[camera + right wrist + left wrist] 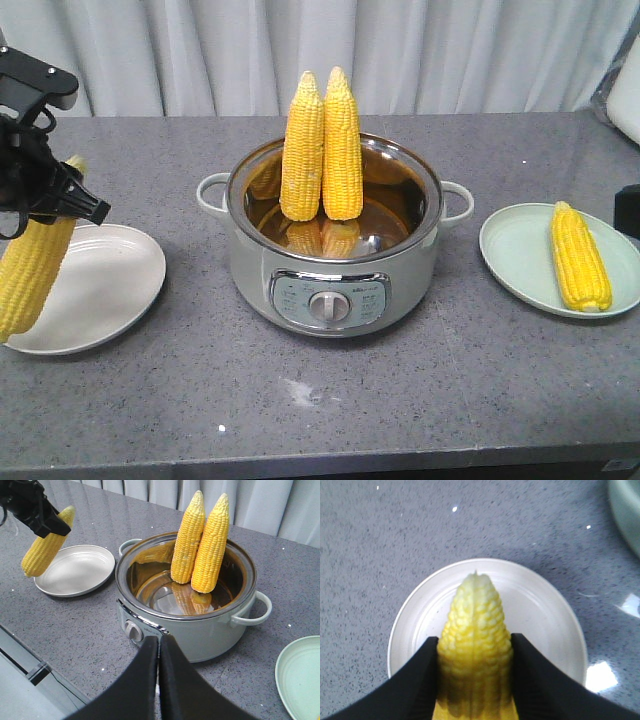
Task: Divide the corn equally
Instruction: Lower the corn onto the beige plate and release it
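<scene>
My left gripper (72, 200) is shut on a yellow corn cob (35, 275), which hangs tilted, tip up, above the white plate (115, 290) at the left. In the left wrist view the cob (475, 625) sits between both black fingers, with the plate (545, 610) below it. Two more cobs (303, 150) (342, 145) stand upright, leaning on the back rim inside the pale green electric pot (330, 275). Another cob (580, 258) lies on the green plate (515, 250) at the right. My right gripper (159, 642) is shut and empty, hovering beside the green plate.
A grey speckled counter (400, 400) carries everything, with a grey curtain (450, 50) behind it. The counter's front edge (30, 650) runs close below my right gripper. The pot has a control knob (325, 306) and side handles.
</scene>
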Controlling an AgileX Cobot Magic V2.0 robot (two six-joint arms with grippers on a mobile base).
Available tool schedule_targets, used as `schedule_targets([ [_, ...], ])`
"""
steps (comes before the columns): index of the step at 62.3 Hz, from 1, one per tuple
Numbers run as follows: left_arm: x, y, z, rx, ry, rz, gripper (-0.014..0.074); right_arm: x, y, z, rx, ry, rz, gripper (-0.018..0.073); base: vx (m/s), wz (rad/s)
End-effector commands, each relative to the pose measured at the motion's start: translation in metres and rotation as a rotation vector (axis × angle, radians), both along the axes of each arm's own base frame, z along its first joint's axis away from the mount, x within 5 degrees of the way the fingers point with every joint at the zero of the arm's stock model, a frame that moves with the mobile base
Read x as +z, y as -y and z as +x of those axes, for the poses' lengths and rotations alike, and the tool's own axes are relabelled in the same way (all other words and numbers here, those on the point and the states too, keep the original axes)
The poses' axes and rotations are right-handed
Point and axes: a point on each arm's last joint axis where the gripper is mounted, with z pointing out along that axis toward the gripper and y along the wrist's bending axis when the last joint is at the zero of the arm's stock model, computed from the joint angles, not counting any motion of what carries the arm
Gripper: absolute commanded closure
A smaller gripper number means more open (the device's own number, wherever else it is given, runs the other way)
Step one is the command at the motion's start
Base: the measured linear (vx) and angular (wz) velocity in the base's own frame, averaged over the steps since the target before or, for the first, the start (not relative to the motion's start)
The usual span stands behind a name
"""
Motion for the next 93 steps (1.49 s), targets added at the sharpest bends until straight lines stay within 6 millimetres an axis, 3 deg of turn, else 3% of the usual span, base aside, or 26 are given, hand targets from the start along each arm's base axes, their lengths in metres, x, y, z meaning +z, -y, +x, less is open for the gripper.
schedule_targets([
  [1, 0.015, -0.005, 0.004, 0.023, 0.107, -0.02, 0.0605, 0.01, -0.001, -0.001, -0.003, 0.05, 0.035, 0.0564, 0.0, 0.0],
  [22, -0.003, -0.005, 0.019, 0.029, 0.074, -0.021, 0.0602, 0.01, -0.002, -0.001, 0.001, 0.047, 0.034, 0.0564, 0.0, 0.0],
  [41, -0.004, -0.005, 0.02, 0.029, 0.072, -0.021, 0.0571, 0.01, -0.002, -0.001, 0.001, 0.047, 0.034, 0.0564, 0.0, 0.0],
  [54, -0.004, -0.005, 0.02, 0.029, 0.066, -0.02, 0.0479, 0.01, -0.002, -0.001, 0.001, 0.047, 0.034, 0.0564, 0.0, 0.0],
  [75, -0.004, -0.005, 0.02, 0.031, 0.066, -0.021, 0.0245, 0.01, -0.002, -0.001, 0.001, 0.047, 0.034, 0.0564, 0.0, 0.0],
  [93, -0.004, -0.005, 0.02, 0.053, 0.065, -0.036, 0.0209, 0.01, -0.002, -0.001, 0.001, 0.047, 0.034, 0.0564, 0.0, 0.0],
])
